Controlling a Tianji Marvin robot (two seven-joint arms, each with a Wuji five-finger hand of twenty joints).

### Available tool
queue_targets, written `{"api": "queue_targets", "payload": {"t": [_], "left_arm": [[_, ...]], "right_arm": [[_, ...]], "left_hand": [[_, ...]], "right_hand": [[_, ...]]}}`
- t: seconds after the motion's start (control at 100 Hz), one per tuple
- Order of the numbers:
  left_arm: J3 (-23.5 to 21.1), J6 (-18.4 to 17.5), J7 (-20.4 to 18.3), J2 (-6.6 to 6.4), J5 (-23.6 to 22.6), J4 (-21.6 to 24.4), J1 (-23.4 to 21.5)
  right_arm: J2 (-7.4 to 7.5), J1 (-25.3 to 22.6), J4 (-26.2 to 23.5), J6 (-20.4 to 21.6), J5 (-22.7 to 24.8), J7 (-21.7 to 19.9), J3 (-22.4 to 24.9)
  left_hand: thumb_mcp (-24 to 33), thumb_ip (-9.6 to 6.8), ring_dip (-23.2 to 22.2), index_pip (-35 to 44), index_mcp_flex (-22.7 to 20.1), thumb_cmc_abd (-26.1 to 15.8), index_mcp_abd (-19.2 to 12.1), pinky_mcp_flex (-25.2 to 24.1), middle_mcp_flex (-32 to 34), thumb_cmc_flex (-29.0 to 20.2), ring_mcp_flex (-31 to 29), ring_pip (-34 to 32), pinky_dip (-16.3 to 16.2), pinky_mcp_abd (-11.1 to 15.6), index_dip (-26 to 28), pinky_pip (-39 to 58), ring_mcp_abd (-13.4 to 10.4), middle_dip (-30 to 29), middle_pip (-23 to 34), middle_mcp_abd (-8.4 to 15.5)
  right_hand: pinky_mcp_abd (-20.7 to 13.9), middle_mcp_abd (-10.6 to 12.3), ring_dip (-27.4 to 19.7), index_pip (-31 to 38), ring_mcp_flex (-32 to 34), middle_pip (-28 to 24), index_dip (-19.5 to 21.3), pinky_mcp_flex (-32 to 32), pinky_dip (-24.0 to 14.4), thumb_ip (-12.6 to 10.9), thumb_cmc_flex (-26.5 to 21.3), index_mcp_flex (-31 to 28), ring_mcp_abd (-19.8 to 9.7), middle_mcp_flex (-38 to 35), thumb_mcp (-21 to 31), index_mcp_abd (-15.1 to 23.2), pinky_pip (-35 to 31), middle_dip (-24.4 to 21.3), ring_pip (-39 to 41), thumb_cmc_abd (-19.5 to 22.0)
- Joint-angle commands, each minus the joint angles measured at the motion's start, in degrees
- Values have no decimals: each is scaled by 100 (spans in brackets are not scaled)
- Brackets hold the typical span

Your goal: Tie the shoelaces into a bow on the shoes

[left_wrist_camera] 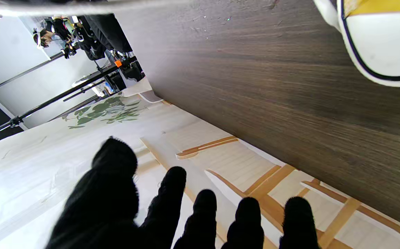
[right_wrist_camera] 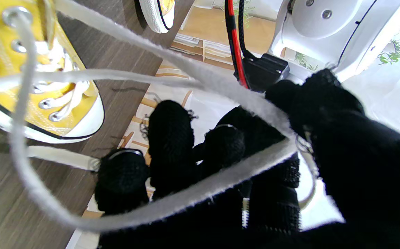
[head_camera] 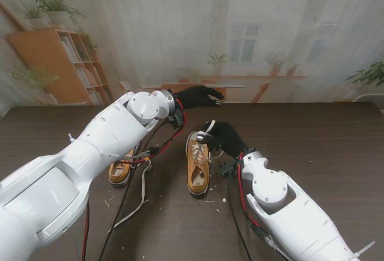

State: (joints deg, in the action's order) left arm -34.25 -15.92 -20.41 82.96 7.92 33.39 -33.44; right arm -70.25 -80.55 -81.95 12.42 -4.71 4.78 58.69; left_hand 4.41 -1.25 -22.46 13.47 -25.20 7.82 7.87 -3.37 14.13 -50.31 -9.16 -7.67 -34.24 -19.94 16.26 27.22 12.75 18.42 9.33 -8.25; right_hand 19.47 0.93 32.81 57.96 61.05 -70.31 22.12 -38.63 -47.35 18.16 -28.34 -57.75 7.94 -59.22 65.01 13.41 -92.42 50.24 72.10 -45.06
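Stand view, from nearest me outward: a loose white lace (head_camera: 139,196) trails across the dark counter (head_camera: 324,141) toward me from the left shoe (head_camera: 122,170), which the left arm half hides. Just right of it the yellow right shoe (head_camera: 197,162) lies toe away from me, its opening toward me, likely so the laces face both hands. At its far end the right hand (head_camera: 223,138) closes on that shoe's lace (right_wrist_camera: 200,77); the right wrist view shows the white strand pinched between thumb (right_wrist_camera: 324,103) and fingers (right_wrist_camera: 170,138), a loop sagging round them, seemingly held up for a bow. Farthest, the left hand (head_camera: 201,96) hovers over the counter's far edge, fingers spread, holding nothing, probably waiting to take the other end
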Motion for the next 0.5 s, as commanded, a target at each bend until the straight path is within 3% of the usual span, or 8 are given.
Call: {"api": "queue_targets", "payload": {"t": [0.0, 0.09, 0.18, 0.28, 0.36, 0.41, 0.49], "left_arm": [[-62, 170, -25, -189, 2, 380, -91], [-329, 479, 439, -439, 7, 1138, -479], [-674, 558, 845, -712, -101, 1912, -940], [-1108, 541, 1331, -1002, -544, 2773, -1541], [-1449, 387, 1734, -1198, -1196, 3303, -2013], [-1668, 257, 1913, -1293, -1520, 3577, -2296], [-2021, 139, 2100, -1415, -1886, 3981, -2754]], "right_arm": [[23, -30, -38, -9, -24, -61, 16], [1, -41, -53, -67, -17, 22, 20], [-24, -49, -61, -122, 4, 127, 22], [-60, -65, -82, -176, -24, 248, 33], [-82, -75, -96, -184, -12, 345, 40], [-97, -78, -109, -200, 15, 419, 42], [-111, -73, -117, -201, 42, 482, 41]], "left_hand": [[-236, -109, 166, -167, 254, -217, -472, 41, -282, 158, 167, 293, -123, 374, -166, -702, -171, -190, -196, 155], [-143, -133, -149, 27, -15, -150, -369, 529, 232, 92, -345, 184, -589, 32, -78, -1269, 120, -8, 26, -84], [33, -120, -695, 283, -468, -59, -274, 1261, 1117, 61, -1304, -363, -1111, -466, -10, -1025, 425, 228, 444, -256], [421, -70, -1118, 689, -873, 150, -278, 1785, 1643, -38, -1681, -1172, -1447, -672, 111, -777, 501, 442, 851, -281], [855, 51, -1116, 974, -1025, 377, -355, 1960, 1917, -43, -1792, -1856, -1714, -686, 225, -193, 467, 581, 1110, -228], [1125, 146, -1025, 1043, -1027, 490, -383, 1770, 1954, 25, -1794, -2099, -1700, -610, 245, 502, 427, 647, 1196, -194], [1435, 228, -915, 1233, -1048, 765, -518, 1168, 1985, -91, -1779, -2359, -746, -449, 286, 2385, 363, 756, 1333, -152]], "right_hand": [[-87, 197, 76, 242, -58, 13, 320, 41, -75, -119, -350, -200, -67, 94, 289, 601, 22, -11, -40, 108], [-54, 163, 75, 215, -30, 13, 314, 43, -88, -115, -341, -158, -31, 71, 269, 534, 28, -23, -53, 115], [-12, 127, 72, 177, 19, 22, 265, 15, -103, -116, -342, -140, -1, 27, 233, 489, 23, -47, -58, 138], [60, 54, 67, 172, 85, 39, 190, -8, -116, -127, -359, -118, 67, -62, 182, 393, 28, -86, -57, 149], [100, 44, 54, 167, 141, 62, 117, -45, -118, -134, -367, -115, 90, -144, 138, 369, 30, -120, -65, 166], [120, 28, 44, 178, 168, 72, 76, -68, -117, -141, -379, -118, 110, -179, 124, 349, 33, -133, -75, 162], [145, 2, 35, 177, 191, 80, 39, -78, -115, -147, -396, -104, 134, -217, 116, 333, 38, -143, -84, 159]]}}
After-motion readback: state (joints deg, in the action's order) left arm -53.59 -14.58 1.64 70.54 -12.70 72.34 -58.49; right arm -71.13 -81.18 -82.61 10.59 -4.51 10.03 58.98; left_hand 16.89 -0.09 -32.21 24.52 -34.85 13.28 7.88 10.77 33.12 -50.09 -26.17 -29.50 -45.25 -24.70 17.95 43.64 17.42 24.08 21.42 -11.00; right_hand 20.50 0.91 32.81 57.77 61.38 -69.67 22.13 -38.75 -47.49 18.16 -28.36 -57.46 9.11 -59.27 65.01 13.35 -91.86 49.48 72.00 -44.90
